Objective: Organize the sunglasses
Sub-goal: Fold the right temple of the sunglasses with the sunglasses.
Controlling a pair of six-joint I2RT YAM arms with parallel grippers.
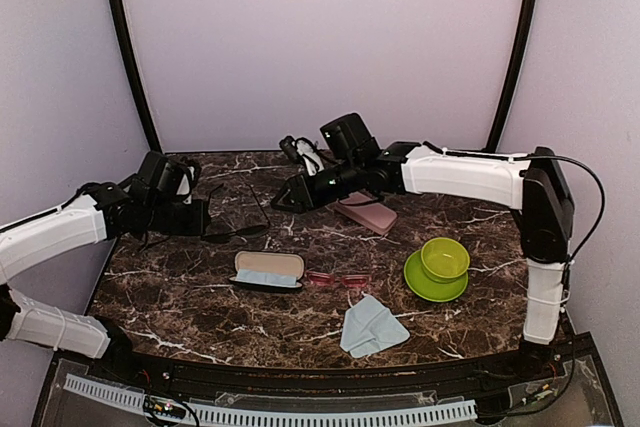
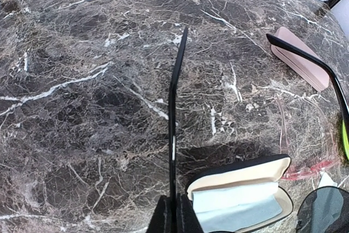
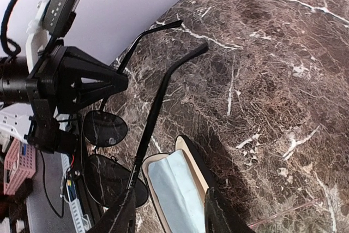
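Nearest the front edge of the desk (image 1: pixel 200 297) lies a light blue cloth (image 1: pixel 372 327), and just behind it the red-pink sunglasses (image 1: pixel 338 278) rest flat, just beside the open black case (image 1: pixel 268 269). Over at the left side of the desk, the left fingers (image 2: pixel 162 219) are clenched on one temple of the black sunglasses (image 2: pixel 173 113), whose temples are unfolded. The right fingers (image 3: pixel 124 214) stand apart close to that pair, grasping nothing.
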